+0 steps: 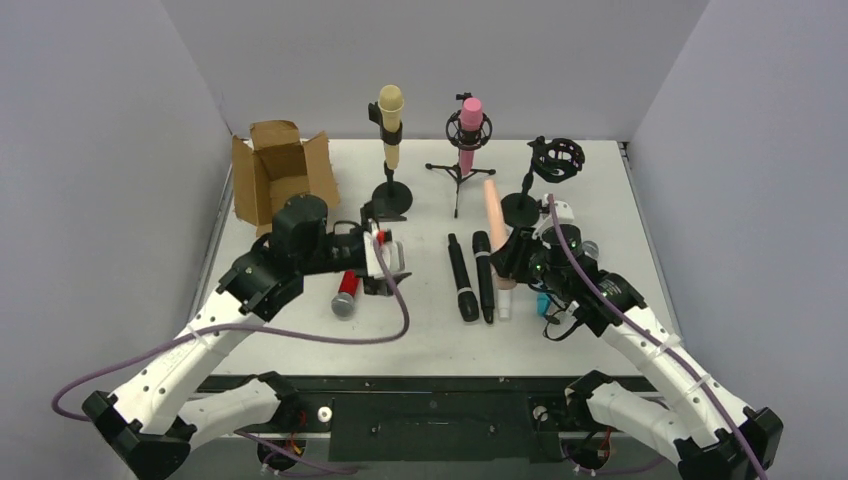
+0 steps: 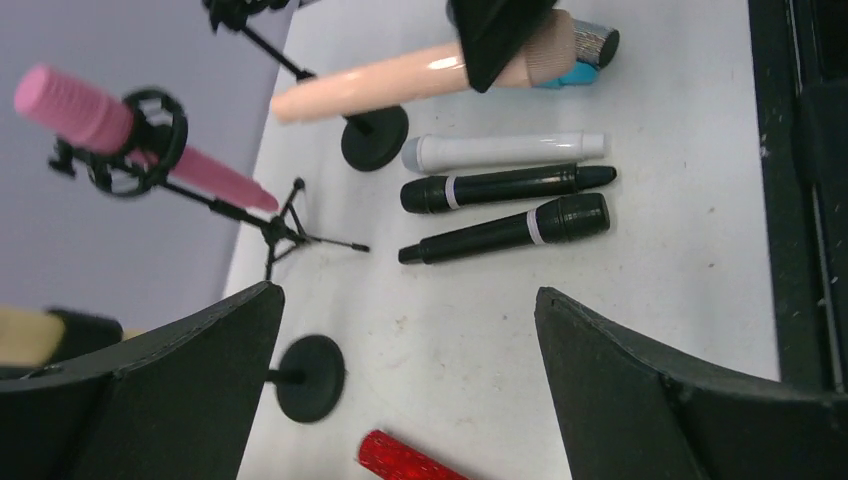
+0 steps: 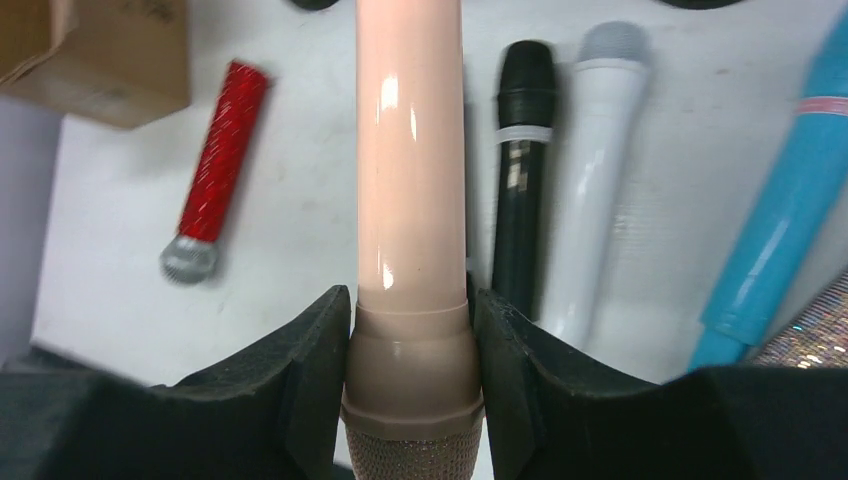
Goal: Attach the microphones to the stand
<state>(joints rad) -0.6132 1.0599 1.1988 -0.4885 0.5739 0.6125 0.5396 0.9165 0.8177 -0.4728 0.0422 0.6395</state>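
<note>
Pale tabletop (image 1: 420, 335) is carrying spare mics (image 1: 462, 278); the right gripper (image 3: 412, 350) is clamping the peach microphone (image 3: 410, 150) near its head, above the table, probably leaving the handle free for the empty stand (image 1: 556, 160) — the left gripper (image 2: 407, 300) is hanging open.

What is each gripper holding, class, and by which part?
The right gripper clamps the peach microphone at the collar beside its head. The left gripper is open, holding nothing.
</note>
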